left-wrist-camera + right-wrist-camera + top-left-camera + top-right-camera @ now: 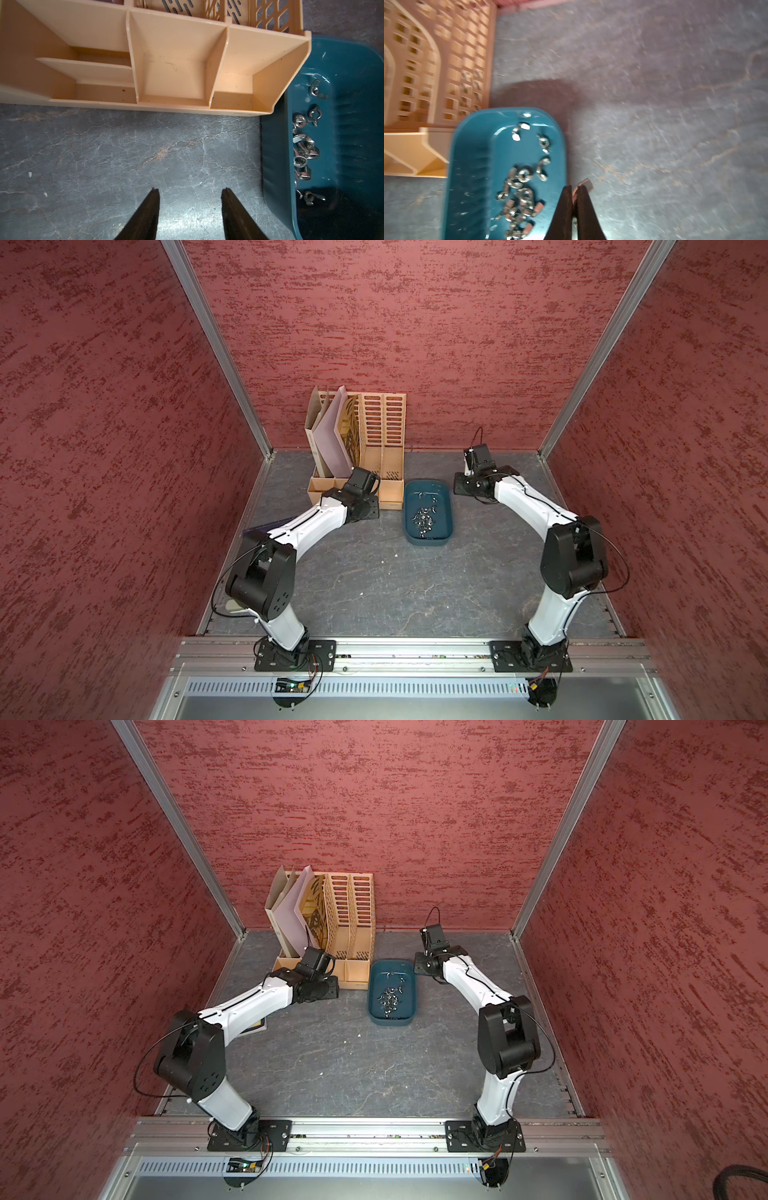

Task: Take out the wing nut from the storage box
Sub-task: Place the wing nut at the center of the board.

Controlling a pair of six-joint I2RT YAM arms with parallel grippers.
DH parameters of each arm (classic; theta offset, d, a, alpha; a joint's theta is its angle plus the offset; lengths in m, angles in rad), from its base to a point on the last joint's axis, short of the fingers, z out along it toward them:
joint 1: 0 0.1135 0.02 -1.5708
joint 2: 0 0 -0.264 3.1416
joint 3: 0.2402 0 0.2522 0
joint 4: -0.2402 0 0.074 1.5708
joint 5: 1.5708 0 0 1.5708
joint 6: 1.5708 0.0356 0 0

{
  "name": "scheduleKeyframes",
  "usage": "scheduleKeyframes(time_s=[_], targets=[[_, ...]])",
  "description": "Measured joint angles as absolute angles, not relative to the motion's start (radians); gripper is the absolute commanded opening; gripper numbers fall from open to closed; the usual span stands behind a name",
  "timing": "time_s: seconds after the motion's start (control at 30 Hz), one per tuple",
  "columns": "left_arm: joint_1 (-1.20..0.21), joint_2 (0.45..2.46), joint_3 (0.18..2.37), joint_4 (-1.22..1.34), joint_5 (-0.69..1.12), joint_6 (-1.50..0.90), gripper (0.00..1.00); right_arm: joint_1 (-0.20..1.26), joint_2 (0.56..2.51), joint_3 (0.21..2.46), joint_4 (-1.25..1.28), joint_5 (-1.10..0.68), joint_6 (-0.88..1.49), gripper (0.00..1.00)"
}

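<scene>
The storage box (428, 542), a shallow dark teal tray, sits at the back middle of the table in both top views (390, 1021). Several silver wing nuts (424, 517) lie heaped inside it (521, 195). In the right wrist view my right gripper (575, 188) is shut on one wing nut (586, 184), whose metal wing sticks out past the fingertips. It hangs above the box's right rim (562, 145), at the edge of the bare table. My left gripper (191, 190) is open and holds nothing, over the table left of the box (276, 166).
A tall beige slotted file organiser (374, 448) with folders (328, 435) stands against the back wall, touching the box's left side. Its low front compartments (176, 62) lie just beyond my left gripper. Red walls close in three sides. A flat dark item (255, 1025) lies under the left arm.
</scene>
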State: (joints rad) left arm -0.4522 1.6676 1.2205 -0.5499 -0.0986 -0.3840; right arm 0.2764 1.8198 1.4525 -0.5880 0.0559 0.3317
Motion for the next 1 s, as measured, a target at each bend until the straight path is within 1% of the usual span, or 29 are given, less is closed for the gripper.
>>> scheduleKeyframes(time_s=[0.27, 0.7, 1.0], targets=[[-0.456, 1.668, 1.237, -0.554, -0.098, -0.384, 0.52, 0.240, 1.820, 1.326, -0.548, 0.048, 0.332, 0.00], [-0.457, 1.668, 1.237, -0.559, -0.099, -0.384, 0.52, 0.240, 1.927, 1.306, -0.451, 0.025, 0.339, 0.00], [-0.461, 1.668, 1.237, -0.561, -0.099, -0.384, 0.52, 0.240, 1.956, 1.299, -0.426, 0.019, 0.342, 0.00]])
